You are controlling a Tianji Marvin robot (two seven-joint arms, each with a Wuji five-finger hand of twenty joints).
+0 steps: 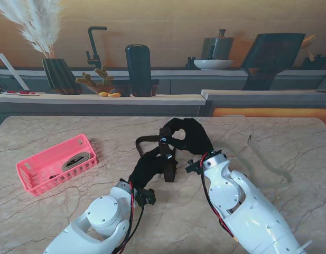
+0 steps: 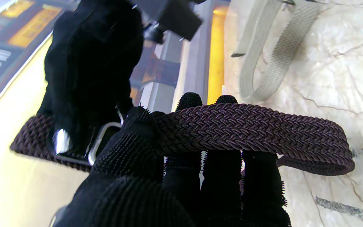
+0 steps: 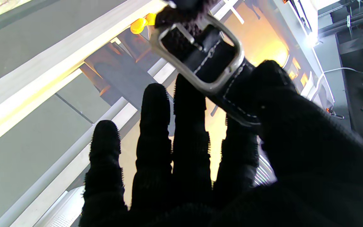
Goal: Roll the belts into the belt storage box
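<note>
Nearest to me, the two white arms rise from the near edge of the marble table (image 1: 57, 132). The left hand (image 1: 147, 170), in a black glove, is closed around the dark brown braided belt (image 2: 250, 129), which crosses over its fingers (image 2: 189, 104) in the left wrist view. Just beyond, the right hand (image 1: 186, 135) pinches the belt's leather end beside the metal buckle (image 3: 197, 58) between thumb and fingers. Both hands hold the belt above the middle of the table, a loop of it hanging between them. A second, grey woven belt (image 1: 268, 164) lies flat toward the right edge. Near the left edge sits the pink storage box (image 1: 57, 164) with a rolled belt (image 1: 77, 160) already inside.
</note>
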